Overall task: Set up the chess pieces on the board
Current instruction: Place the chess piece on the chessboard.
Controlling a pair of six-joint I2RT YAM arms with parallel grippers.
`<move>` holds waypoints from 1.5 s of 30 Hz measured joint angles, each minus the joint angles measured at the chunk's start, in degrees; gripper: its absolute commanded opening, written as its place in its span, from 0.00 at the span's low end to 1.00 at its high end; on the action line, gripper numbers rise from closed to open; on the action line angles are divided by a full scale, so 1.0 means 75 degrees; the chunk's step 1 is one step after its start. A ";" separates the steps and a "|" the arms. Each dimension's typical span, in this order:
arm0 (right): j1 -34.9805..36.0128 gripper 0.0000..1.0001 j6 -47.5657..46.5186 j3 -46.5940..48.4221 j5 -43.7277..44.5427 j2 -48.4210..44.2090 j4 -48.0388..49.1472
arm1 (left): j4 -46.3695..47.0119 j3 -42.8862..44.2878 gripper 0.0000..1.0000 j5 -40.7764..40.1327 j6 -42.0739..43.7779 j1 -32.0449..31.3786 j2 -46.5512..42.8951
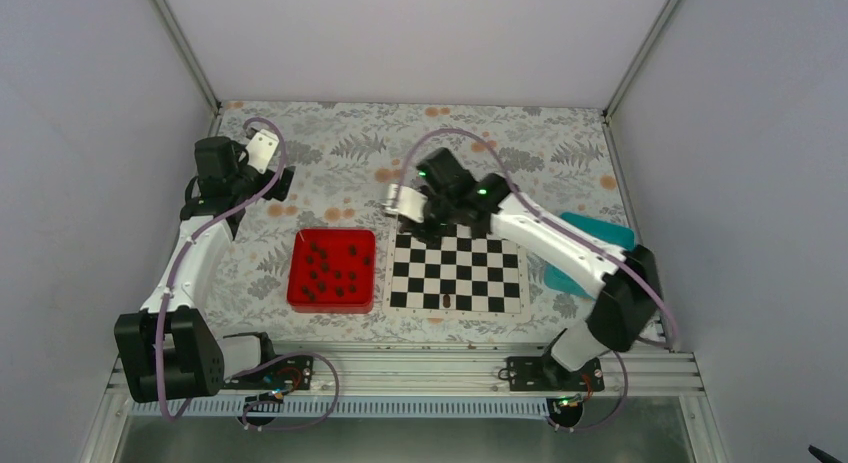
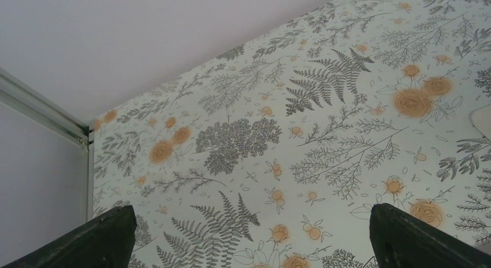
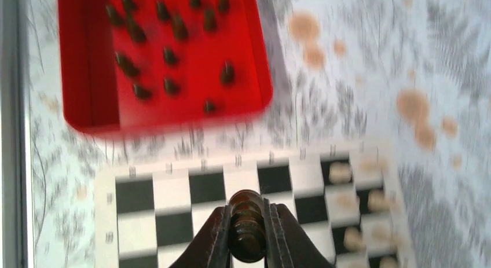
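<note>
Right wrist view: the right gripper [image 3: 247, 215] is clamped narrowly on one dark chess piece [image 3: 247, 236], held above the board [image 3: 191, 190]. At 11 o'clock from it, off the board, the red tray [image 3: 81, 83] holds many other chess pieces [image 3: 171, 55]. Pale-topped pieces [image 3: 340, 172] stand at 2 o'clock on the board. The left gripper [image 2: 255, 245] gapes wide over the floral cloth [image 2: 324, 106].

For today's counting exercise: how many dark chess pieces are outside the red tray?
2: one piece stands in the board's near row; a second piece is clamped in the right gripper above the board. The arm may hide others.
</note>
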 measured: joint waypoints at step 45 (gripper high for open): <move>-0.1285 0.05 -0.1189 -0.6260 -0.0096 -0.3162 0.0691 | 0.0015 -0.0140 1.00 -0.0391 -0.0061 0.0000 0.0315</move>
